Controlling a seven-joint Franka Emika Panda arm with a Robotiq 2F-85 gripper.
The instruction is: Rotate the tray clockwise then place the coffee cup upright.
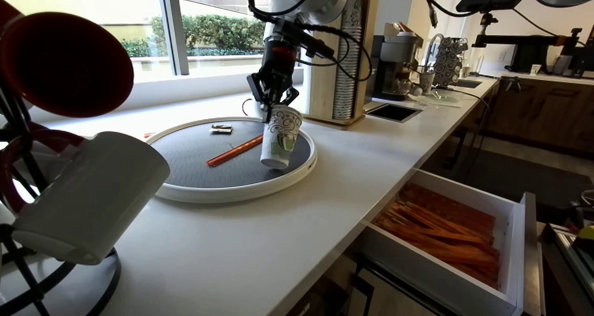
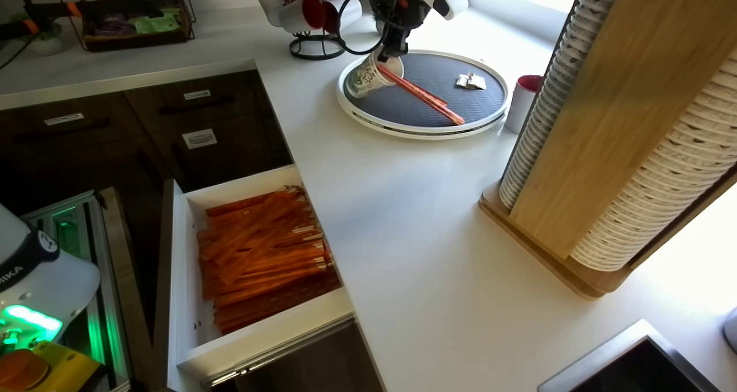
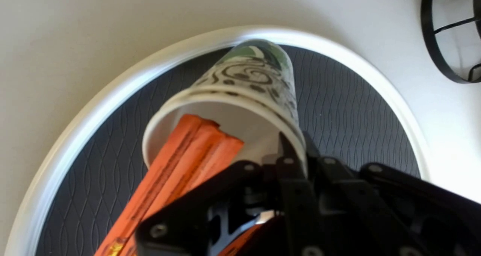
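Note:
The tray, a round disc with a dark grey top and white rim [image 1: 232,194], lies flat on the counter; it also shows in the wrist view [image 3: 349,105]. The coffee cup is a white paper cup with dark swirls and a green patch, in both exterior views [image 1: 284,128] [image 2: 361,81] and the wrist view [image 3: 259,70]; no handle shows. It is tilted, its base low over the tray near the rim. My gripper [image 3: 294,145] is shut on its wall at the mouth, one finger inside, one outside. I cannot tell if the base touches the tray.
Orange-red sticks [image 2: 423,95] lie on the tray, ends at the cup's mouth. Small packets [image 1: 221,129] lie there too. A mug [image 2: 520,107] stands beside the tray. A mug rack [image 2: 315,48], wooden cup dispenser [image 2: 553,254] and open drawer [image 2: 187,300] are nearby.

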